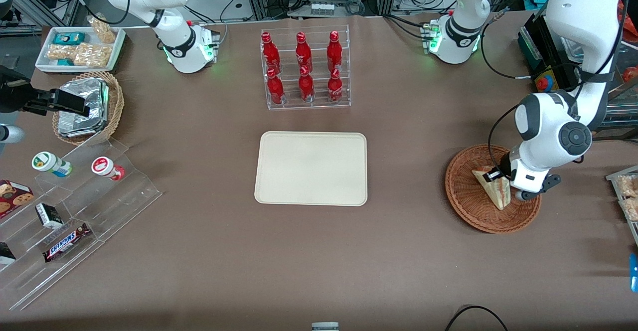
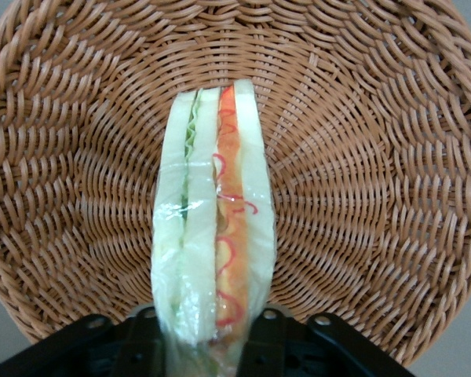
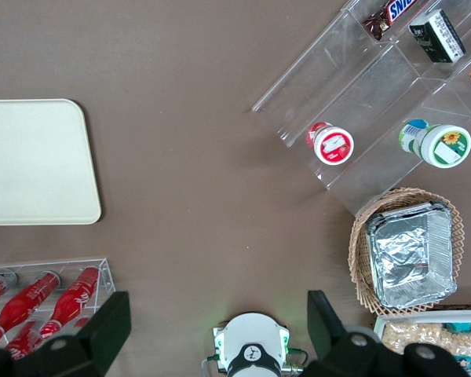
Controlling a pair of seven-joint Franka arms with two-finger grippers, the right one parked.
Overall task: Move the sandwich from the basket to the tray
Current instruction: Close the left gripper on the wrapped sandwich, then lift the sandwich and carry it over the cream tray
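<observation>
One sandwich (image 1: pixel 493 185) in one basket (image 1: pixel 468 206), gripper (image 1: pixel 500 175) seemingly clamping it.

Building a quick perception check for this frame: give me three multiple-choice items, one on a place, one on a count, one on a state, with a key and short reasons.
1. Where is the sandwich?
A. on the tray
B. in the basket
C. on the bare table

2. How many red bottles stand in the clear rack?
A. four
B. six
C. eight

3. What is the state of the tray?
A. holds nothing
B. holds the sandwich
C. holds a bottle

Key:
1 B: the sandwich rests on the weave of the basket, with the tool down at its end, a finger on either side of it.
2 B: the red bottles stand in two rows of three in the clear rack.
3 A: the tray shows only its bare cream surface.
</observation>
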